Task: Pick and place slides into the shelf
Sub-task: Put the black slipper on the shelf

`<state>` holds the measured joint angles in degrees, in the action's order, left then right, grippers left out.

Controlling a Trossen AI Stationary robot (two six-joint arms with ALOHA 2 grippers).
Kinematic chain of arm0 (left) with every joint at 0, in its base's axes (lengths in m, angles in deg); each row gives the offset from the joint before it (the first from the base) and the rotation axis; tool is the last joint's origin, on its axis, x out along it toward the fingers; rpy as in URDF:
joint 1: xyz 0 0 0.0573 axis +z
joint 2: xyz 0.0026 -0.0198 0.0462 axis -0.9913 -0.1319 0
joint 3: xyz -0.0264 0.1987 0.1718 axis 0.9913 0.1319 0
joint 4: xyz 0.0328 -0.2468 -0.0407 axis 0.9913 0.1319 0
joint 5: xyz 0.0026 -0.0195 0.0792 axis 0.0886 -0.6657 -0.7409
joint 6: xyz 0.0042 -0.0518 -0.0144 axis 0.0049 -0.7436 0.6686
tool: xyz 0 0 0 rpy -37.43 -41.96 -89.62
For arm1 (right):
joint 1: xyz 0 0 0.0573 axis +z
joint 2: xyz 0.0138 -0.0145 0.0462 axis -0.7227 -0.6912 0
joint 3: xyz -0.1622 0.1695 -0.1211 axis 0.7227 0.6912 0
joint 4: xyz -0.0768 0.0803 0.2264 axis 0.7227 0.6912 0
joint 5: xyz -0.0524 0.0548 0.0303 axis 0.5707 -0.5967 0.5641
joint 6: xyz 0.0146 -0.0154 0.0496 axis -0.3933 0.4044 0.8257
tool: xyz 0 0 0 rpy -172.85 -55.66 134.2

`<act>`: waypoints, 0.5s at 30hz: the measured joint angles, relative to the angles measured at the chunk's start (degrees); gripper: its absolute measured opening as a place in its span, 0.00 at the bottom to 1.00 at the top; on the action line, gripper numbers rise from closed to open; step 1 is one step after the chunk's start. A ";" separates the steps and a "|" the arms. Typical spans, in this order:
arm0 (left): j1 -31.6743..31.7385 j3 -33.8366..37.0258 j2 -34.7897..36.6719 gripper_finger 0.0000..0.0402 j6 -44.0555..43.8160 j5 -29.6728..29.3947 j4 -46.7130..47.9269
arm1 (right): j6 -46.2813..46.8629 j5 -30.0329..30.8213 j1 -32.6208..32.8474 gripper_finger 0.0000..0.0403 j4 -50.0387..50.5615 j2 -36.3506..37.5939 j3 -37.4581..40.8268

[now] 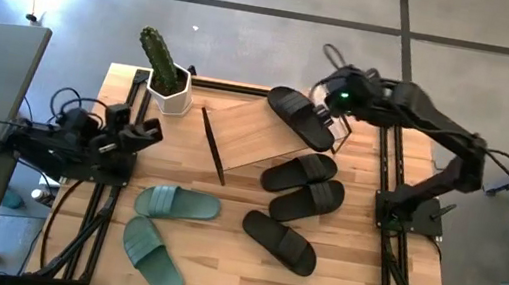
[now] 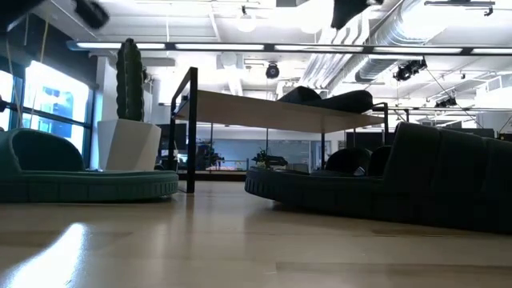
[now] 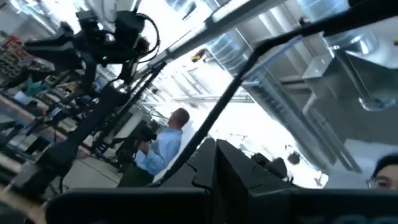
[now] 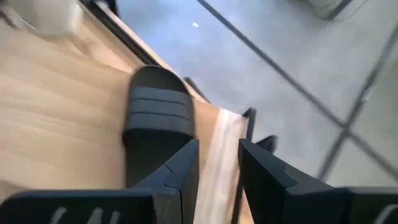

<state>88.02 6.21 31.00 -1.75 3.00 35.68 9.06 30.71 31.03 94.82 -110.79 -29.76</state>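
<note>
The shelf (image 1: 253,137) stands at the table's far middle, and one black slide (image 1: 300,119) lies sole down on its top board (image 4: 68,106). My right gripper (image 4: 217,168) hovers open just above and to the right of that slide (image 4: 155,118), with nothing between its fingers. Three more black slides (image 1: 298,172) (image 1: 308,200) (image 1: 280,242) lie on the table to the near right of the shelf. Two green slides (image 1: 177,203) (image 1: 153,256) lie at the near left. My left gripper (image 1: 148,133) is moving, shut, at the table's left edge, tipped upward.
A white pot with a cactus (image 1: 170,84) stands at the far left corner, close to the shelf's left end. Bare tabletop (image 1: 214,278) lies along the near edge. In the low view a green slide (image 2: 72,172) and a black slide (image 2: 384,180) flank the shelf (image 2: 280,112).
</note>
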 joint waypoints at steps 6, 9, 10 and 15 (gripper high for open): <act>-0.02 -16.85 -19.65 0.01 5.25 11.27 3.24 | 8.04 -1.82 1.57 0.25 0.20 7.49 5.97; -0.02 -26.69 -31.04 0.01 5.87 16.65 13.03 | 13.10 -3.49 3.14 0.25 0.24 11.17 10.17; -0.05 -29.75 -34.74 0.01 6.57 17.77 17.13 | 15.01 -4.29 3.89 0.25 0.26 12.28 11.60; -3.31 -44.34 -52.95 0.01 11.31 17.72 38.30 | 24.05 -6.95 8.00 0.25 0.59 17.79 17.98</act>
<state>84.71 -38.13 -21.95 9.56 20.73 73.99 33.11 23.77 39.03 95.41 -93.00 -11.78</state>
